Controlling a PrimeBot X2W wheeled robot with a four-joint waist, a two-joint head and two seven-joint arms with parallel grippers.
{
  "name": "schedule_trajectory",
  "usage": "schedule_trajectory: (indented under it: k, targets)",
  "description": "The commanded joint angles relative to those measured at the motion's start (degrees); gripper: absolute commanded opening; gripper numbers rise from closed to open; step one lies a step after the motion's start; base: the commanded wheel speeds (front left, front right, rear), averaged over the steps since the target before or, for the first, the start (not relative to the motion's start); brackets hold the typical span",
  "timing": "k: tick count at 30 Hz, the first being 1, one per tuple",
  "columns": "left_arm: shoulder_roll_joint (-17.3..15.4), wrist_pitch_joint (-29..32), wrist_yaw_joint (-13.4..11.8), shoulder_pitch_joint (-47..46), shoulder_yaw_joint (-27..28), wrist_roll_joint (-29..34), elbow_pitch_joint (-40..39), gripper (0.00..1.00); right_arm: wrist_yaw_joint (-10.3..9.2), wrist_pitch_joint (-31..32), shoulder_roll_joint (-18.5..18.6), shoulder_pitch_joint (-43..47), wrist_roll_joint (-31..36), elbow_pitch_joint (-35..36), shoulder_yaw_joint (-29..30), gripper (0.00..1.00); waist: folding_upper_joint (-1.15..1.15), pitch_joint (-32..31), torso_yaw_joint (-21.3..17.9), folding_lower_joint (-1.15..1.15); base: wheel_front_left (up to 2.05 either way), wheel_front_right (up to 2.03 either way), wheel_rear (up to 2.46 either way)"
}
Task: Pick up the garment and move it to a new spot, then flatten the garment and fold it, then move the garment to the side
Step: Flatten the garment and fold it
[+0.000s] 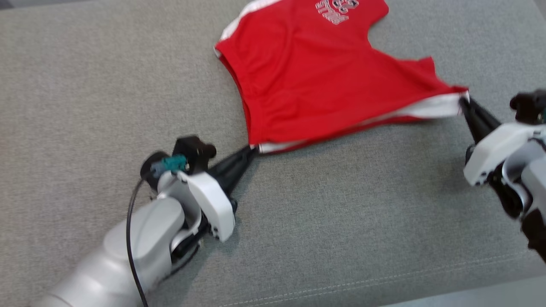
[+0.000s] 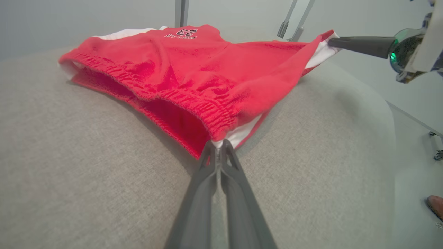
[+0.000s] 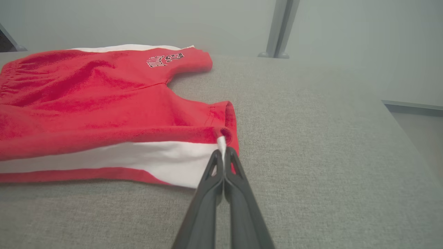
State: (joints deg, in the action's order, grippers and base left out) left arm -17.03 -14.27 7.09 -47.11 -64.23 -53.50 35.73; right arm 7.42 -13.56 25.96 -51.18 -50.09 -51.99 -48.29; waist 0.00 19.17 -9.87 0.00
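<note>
The garment is a pair of red shorts with white side stripes and a printed logo, spread on the grey cushioned surface. My left gripper is shut on the waistband corner, where red elastic meets the white stripe. My right gripper is shut on the hem of the near leg at its white stripe. The edge of cloth between the two grippers is pulled taut and slightly raised. In the left wrist view the right gripper's fingers reach in from the upper right.
The grey surface's front edge runs along the bottom right of the head view. Metal stand legs rise behind the surface. A shoe tip rests on the floor beyond the surface's right side.
</note>
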Motion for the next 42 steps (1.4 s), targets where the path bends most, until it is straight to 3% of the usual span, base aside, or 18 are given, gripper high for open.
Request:
schedule_trajectory:
  k: [1,7,13,26,34,36,37,38,39,40,41,42]
  targets:
    - [-1.23,-0.72,0.39,0.71,1.05,0.38,-1.37,0.00,0.07,-0.80,1.40,3.33,-1.19,1.56,-0.52,0.00,0.00,-2.24,1.28,0.00,0.00,0.00,0.00]
    - [-3.07,-0.72,0.39,6.84,-1.76,1.42,-2.87,0.00,0.07,0.75,4.90,12.48,-6.19,5.54,-1.86,0.00,0.00,-6.48,2.91,0.00,0.00,0.00,0.00]
    - [-3.35,-0.73,0.39,9.04,-5.95,-1.48,-2.98,0.00,0.07,1.38,7.39,16.54,-7.51,7.39,-2.05,0.00,0.00,-8.56,3.37,0.00,0.00,0.00,0.00]
    - [-1.66,0.02,0.39,13.25,-8.98,-4.71,0.53,0.00,0.07,5.28,8.52,24.05,-7.75,11.46,-2.14,0.00,0.00,-11.26,3.03,0.00,0.00,0.00,0.00]
    - [-0.55,1.67,0.39,15.43,-9.10,-4.50,2.39,0.01,0.07,6.74,7.05,26.38,-5.99,10.86,-0.51,0.01,0.00,-12.21,2.58,0.00,0.00,0.00,0.00]
    - [-0.06,2.11,0.39,16.03,-9.11,-4.83,3.20,0.11,0.07,6.78,6.42,26.57,-5.40,10.37,0.06,0.24,0.00,-12.49,2.50,0.00,0.00,0.00,0.00]
    - [0.15,2.14,0.39,16.25,-9.11,-5.07,3.64,0.20,0.07,6.74,6.13,26.64,-5.03,10.10,0.31,0.36,0.00,-12.67,2.49,0.00,0.00,0.00,0.00]
    - [0.36,2.23,0.39,16.50,-9.11,-5.26,3.94,0.23,0.07,6.61,5.84,26.70,-4.63,9.86,0.56,0.56,0.00,-12.86,2.47,0.00,0.00,0.00,0.00]
    - [0.53,2.19,0.39,16.76,-9.11,-5.64,4.17,0.31,0.07,6.37,5.56,26.79,-4.24,9.63,0.85,0.86,0.00,-13.16,2.46,0.00,0.00,0.00,0.00]
    - [0.61,1.93,0.39,16.94,-9.11,-6.19,4.53,0.46,0.07,6.00,5.32,26.86,-3.75,9.33,1.20,1.00,0.00,-13.45,2.45,0.00,0.00,0.00,0.00]
    - [0.67,1.61,0.39,17.09,-9.11,-6.73,5.03,0.81,0.07,5.62,5.08,26.82,-3.16,8.96,1.59,1.00,0.00,-13.73,2.40,0.00,0.00,0.00,0.00]
    - [0.71,1.21,0.39,17.29,-9.10,-7.25,5.53,1.00,0.07,5.25,4.82,26.71,-2.50,8.61,1.98,1.00,0.00,-14.07,2.30,0.00,0.00,0.00,0.00]
